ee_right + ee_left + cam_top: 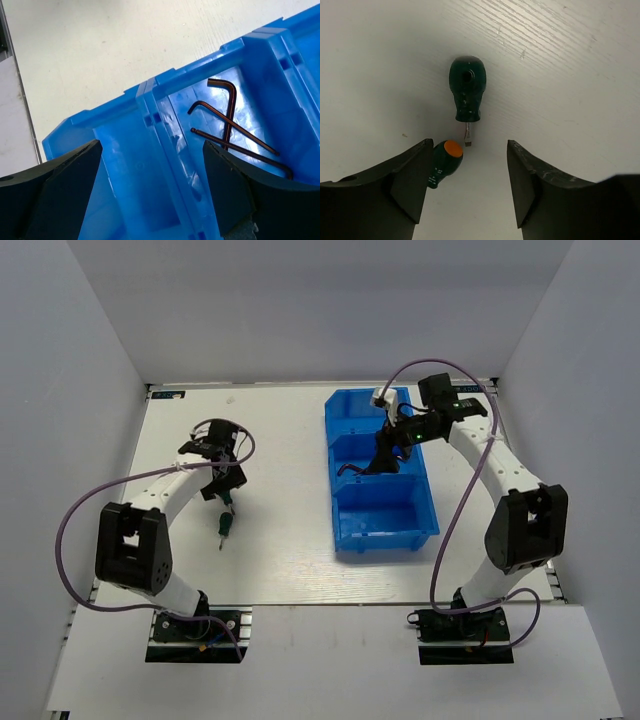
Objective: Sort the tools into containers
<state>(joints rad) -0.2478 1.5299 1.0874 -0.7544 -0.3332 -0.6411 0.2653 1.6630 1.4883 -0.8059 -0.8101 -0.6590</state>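
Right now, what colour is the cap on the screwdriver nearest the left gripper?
Orange cap, dark green screwdriver; clearest in the left wrist view.

A robotics laboratory test cell is shown. A white counter (290, 570) is enclosed at the left, the right and the top of the frame by plain pale panels (70, 360). Two robot arms are bolted at its lower edge, the left arm (150, 505) and the right arm (505, 475), with purple cables (60, 530) led along them. A blue plastic bin (385, 518) of the workshop kind is placed right of centre.

blue three-compartment bin (385, 543) | three brown hex keys (235, 125) crossed in middle compartment | two green screwdrivers (467, 87) flat, bin's 9 o'clock
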